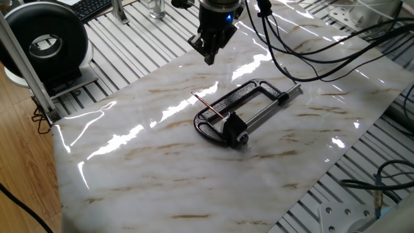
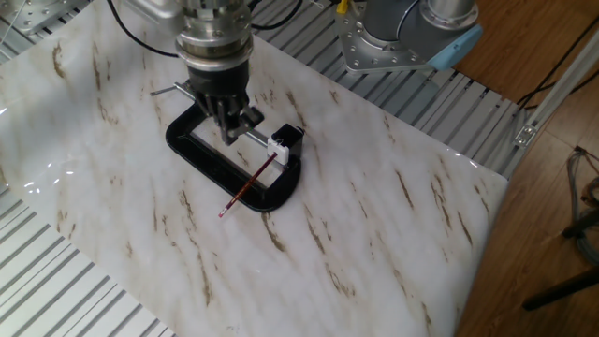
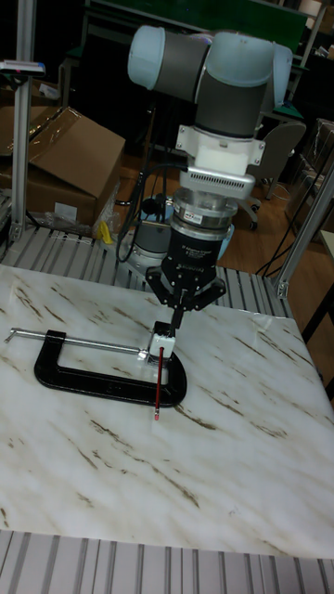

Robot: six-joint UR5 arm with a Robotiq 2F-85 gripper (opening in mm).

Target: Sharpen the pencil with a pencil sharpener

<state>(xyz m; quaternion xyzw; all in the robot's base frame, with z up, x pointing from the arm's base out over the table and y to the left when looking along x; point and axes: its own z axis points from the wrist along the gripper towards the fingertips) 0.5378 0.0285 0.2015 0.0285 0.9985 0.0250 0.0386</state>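
The pencil (image 1: 209,107) lies across the lower bar of the clamp (image 1: 234,103), one end stuck into the sharpener (image 1: 234,127), the other pointing out over the marble toward 10 o'clock in one fixed view. In the tall fixed view the pencil (image 3: 160,381) runs from the sharpener (image 3: 163,340) down toward 6 o'clock, its pale end sticking out above the table (image 3: 223,464). The sharpener sits where the clamp's silver rod meets the frame. The hand (image 1: 208,52) hangs in the air at about 11 o'clock from the clamp, holding nothing, its fingers drawn close at the tips; I cannot tell whether they quite meet. In the other fixed view the hand (image 2: 227,124) overlaps the clamp (image 2: 211,168).
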